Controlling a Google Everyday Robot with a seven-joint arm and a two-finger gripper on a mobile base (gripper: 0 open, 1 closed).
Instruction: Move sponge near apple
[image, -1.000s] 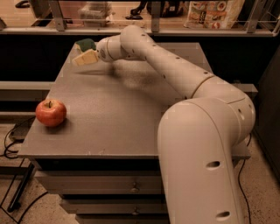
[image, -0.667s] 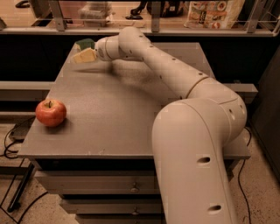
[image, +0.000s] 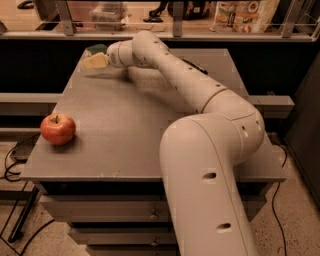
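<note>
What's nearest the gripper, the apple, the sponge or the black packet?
The sponge, the green-topped block at the far left corner, right beside the gripper. The red apple sits at the near edge; the black packet lies behind the arm.

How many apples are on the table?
1. The apple sits near the front left edge of the table. The tool is at the far left corner, by the sponge. The arm might hide small things.
</note>
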